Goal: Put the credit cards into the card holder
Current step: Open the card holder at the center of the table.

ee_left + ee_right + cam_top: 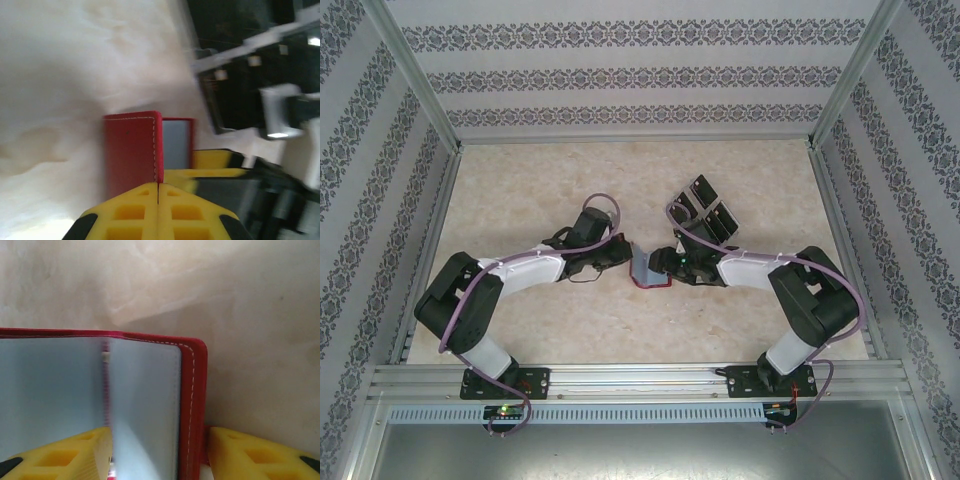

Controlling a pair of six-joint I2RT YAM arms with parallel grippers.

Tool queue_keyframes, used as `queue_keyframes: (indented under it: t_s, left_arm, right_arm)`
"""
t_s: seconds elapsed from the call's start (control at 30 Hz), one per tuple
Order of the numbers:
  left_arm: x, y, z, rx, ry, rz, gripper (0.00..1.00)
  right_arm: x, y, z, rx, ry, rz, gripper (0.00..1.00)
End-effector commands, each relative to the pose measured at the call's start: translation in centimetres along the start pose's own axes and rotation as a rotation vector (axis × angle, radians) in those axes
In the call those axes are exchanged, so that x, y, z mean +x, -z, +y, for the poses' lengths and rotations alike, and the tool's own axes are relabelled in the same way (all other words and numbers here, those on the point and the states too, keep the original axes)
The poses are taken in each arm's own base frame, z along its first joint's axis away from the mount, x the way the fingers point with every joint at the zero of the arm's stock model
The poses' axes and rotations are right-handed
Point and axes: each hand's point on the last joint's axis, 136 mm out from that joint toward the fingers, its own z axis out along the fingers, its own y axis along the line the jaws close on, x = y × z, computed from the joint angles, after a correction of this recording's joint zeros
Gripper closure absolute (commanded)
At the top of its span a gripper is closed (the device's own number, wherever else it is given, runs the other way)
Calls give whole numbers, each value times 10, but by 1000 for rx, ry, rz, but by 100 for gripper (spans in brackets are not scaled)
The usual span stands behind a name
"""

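With the open wallet (648, 268) between them, the left end effector (158, 187) pinches one cover and the right end effector (159, 437) straddles the other. Black cards (705, 210) lie on the surface (540, 190) behind the right arm (760, 268).

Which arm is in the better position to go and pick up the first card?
Probably right. The credit cards lie on the table close beyond the right gripper. The left gripper is shut on the card holder and could steady it, while the right one's jaws stand astride the other flap.
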Motion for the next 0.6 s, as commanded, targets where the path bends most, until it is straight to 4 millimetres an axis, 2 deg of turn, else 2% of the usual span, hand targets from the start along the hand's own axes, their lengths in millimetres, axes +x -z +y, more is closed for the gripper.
queue_keyframes:
  t_s: [0.0,0.2,0.57]
  left_arm:
    - [-3,-1,-38,99,-42,-2,100]
    - [3,-7,-19,23,-19,-7,100]
    - [11,4,21,-131,-4,-38,100]
  right_arm:
    - [26,-13,-41,120,-34,88,45]
    - [27,-2,-40,110,-31,79,40]
    - [17,40,-27,106,-11,2,40]
